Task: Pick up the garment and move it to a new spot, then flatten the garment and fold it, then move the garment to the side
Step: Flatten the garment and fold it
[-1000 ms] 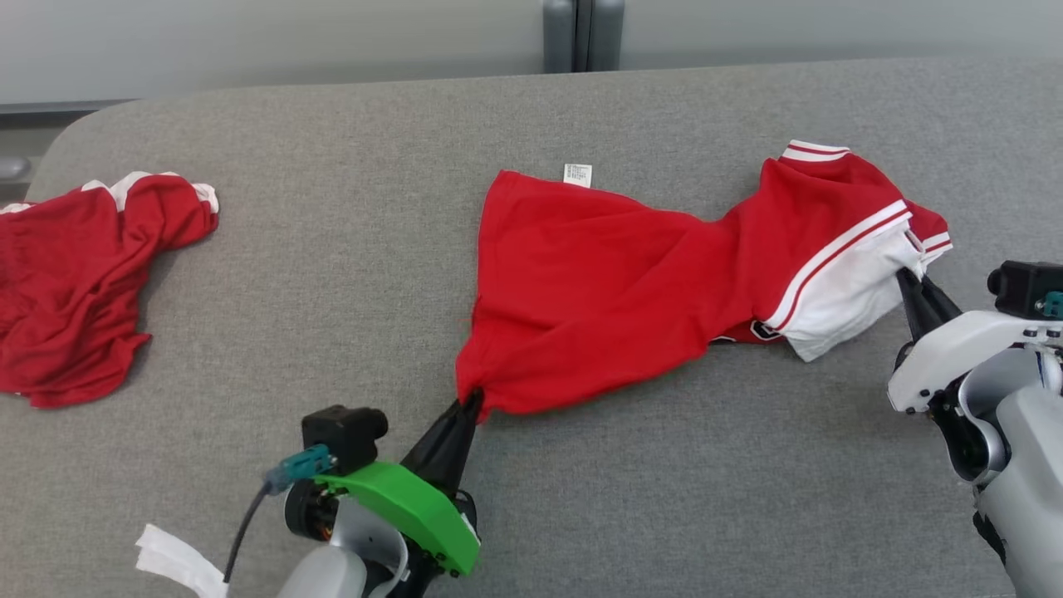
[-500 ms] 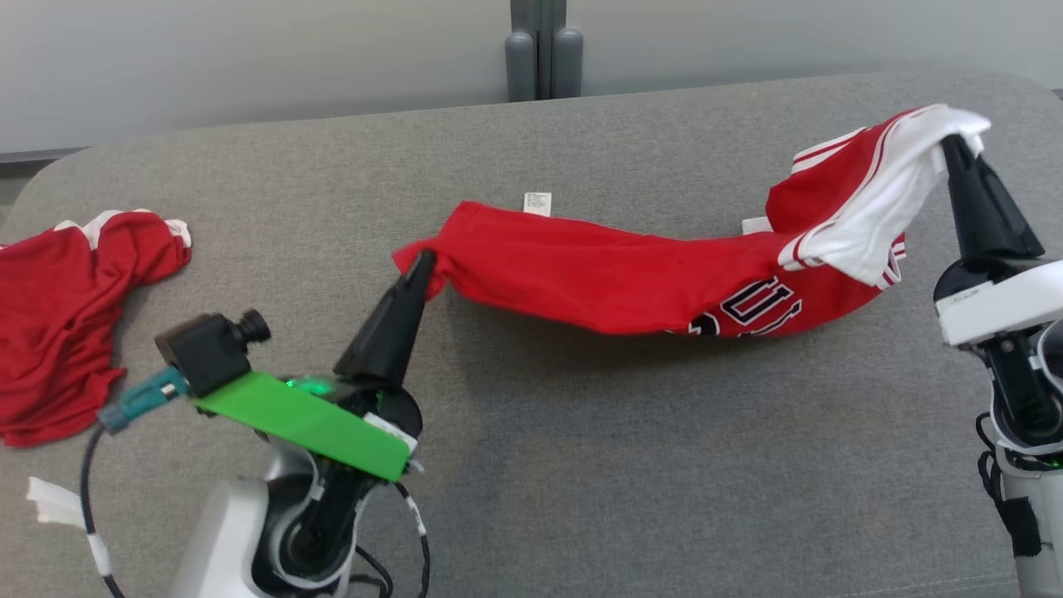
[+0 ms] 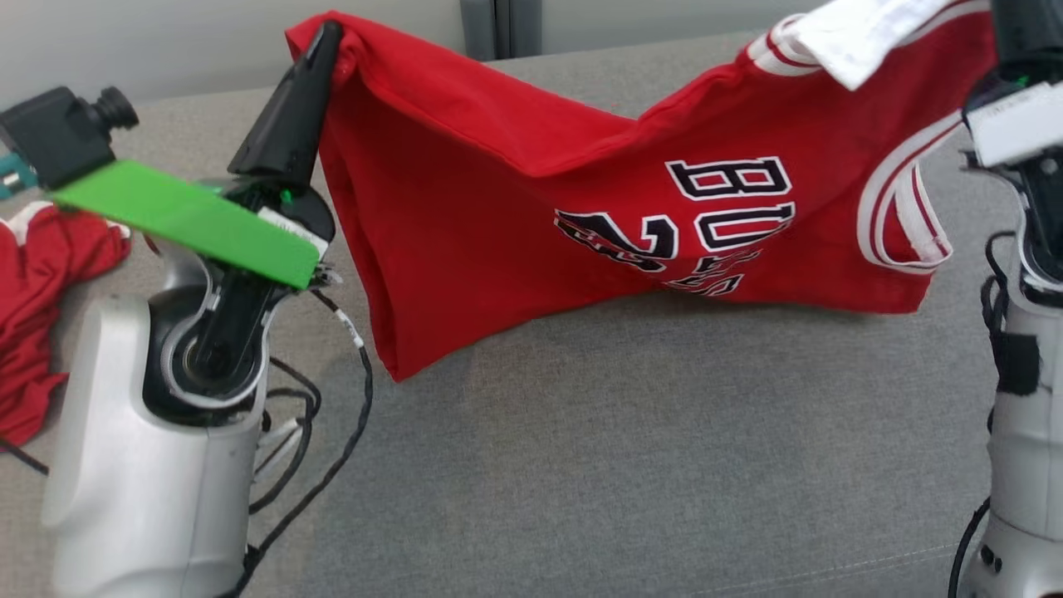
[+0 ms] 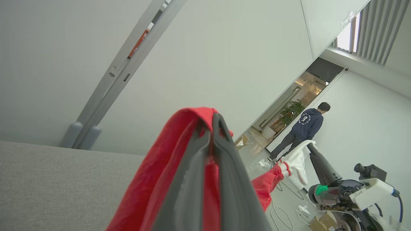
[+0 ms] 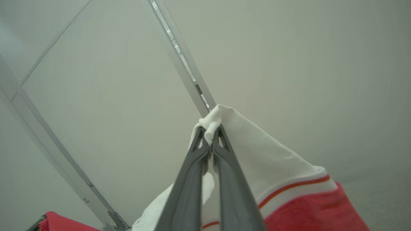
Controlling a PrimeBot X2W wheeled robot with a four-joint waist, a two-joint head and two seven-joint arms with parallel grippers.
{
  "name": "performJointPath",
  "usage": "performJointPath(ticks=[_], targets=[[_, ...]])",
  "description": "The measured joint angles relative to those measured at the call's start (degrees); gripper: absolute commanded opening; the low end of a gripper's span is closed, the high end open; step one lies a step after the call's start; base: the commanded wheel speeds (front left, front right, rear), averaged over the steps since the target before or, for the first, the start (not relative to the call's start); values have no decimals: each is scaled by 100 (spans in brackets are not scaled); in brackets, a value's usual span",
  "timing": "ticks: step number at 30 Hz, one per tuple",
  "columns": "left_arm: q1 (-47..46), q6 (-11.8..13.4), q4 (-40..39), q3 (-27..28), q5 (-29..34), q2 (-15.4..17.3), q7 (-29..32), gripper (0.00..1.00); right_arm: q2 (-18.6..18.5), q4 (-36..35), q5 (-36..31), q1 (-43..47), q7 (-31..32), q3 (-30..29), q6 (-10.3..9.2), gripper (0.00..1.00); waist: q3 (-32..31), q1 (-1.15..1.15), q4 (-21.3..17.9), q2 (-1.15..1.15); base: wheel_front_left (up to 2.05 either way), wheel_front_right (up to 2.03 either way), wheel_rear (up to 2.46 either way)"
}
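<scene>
1. Grey fabric-covered table (image 3: 631,465) fills the near ground, with a pale wall (image 3: 149,41) at the far side.
2. Left hand (image 3: 328,37): I see both fingers pressed together on a red corner of the garment (image 3: 498,216), raised at the far left.
3. Right hand (image 5: 210,136): fingers closed on a fold of the garment's white panel, raised at the far right.
4. Garment: a red jersey with white trim and black-and-white lettering, strung between the two hands above the table. Its middle sags and its lower edge hangs close to the surface; I cannot confirm contact.
5. Second red garment (image 3: 37,274) lies crumpled on the table at the left edge.
6. Black cables (image 3: 332,415) hang beside the left arm.
7. Left wrist view: a person (image 4: 305,126) in a dark top stands at a doorway well beyond the table.
</scene>
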Motion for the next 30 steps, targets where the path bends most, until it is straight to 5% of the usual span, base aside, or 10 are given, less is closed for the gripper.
performJointPath(ticks=[8, 13, 18, 24, 30], targets=[[-1659, 25, 1527, 180, 498, 167, -313, 0, 49, 2384, -728, -1987, -811, 364, -1, 0, 752, 0, -199, 0, 0, 0, 0], [-2797, -169, 2487, 517, 717, 256, -1214, 0, 328, 3537, -172, -3534, -2132, 204, -1, 0, 1248, 2, -353, 0, 0, 0, 0], [-3671, -345, 2871, 475, 966, 346, -2100, 0, 309, 3800, 67, -4550, -3227, 387, 0, 0, 1565, 2, -514, 0, 0, 0, 0], [-4223, -386, 2616, 141, 792, 454, -2608, 0, 1, 3587, 218, -4788, -3375, 703, -1, 0, 1751, 1, -593, 0, 0, 0, 0], [-3562, -387, 2848, -494, 444, 675, -2718, 0, -182, 3649, 315, -4033, -3381, 1179, 0, 0, 1914, 1, -590, 0, 0, 0, 0]])
